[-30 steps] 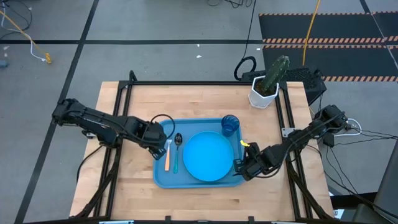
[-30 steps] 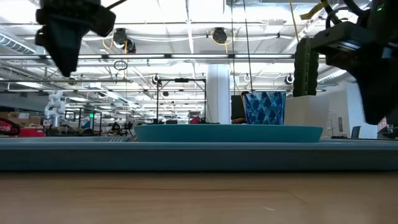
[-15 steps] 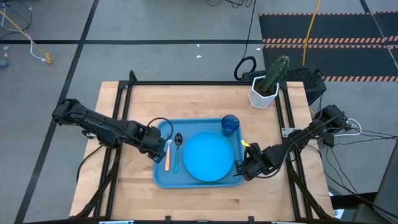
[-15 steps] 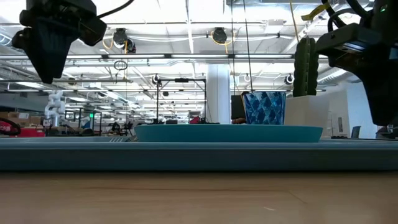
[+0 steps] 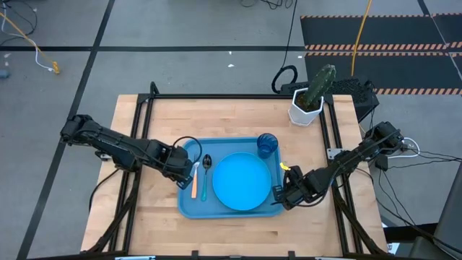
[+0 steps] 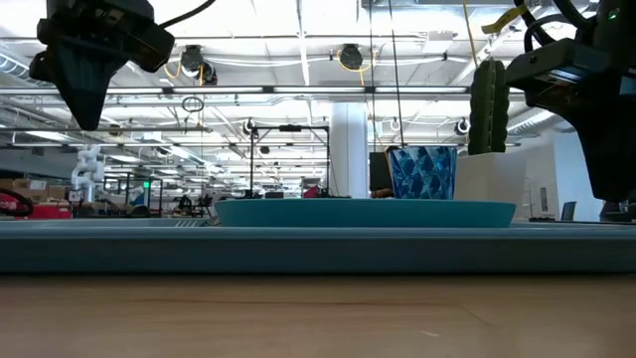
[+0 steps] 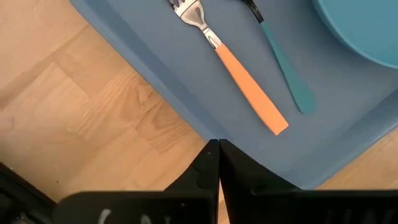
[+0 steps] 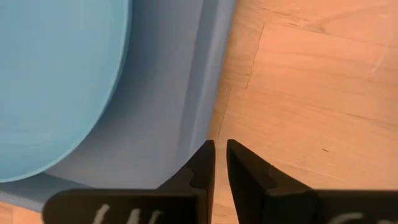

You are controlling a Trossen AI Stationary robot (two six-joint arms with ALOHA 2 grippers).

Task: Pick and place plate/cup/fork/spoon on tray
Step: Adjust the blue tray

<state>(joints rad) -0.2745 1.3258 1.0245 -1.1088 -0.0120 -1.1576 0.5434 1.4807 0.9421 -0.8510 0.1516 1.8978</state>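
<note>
All four pieces lie on the tray (image 5: 186,204) already, so you only need to lift both arms away slowly, without catching its rim. Your left hand (image 7: 213,149) hangs over the tray's left edge, fingers pressed together, empty. Your right hand (image 8: 221,149) hangs over the right edge, fingers nearly together with a thin gap, empty too. The plate (image 5: 242,180), round and bright blue, is in the middle. The cup (image 5: 266,144) stands behind it; the fork (image 5: 194,180) and spoon (image 5: 205,173) lie side by side on its left.
</note>
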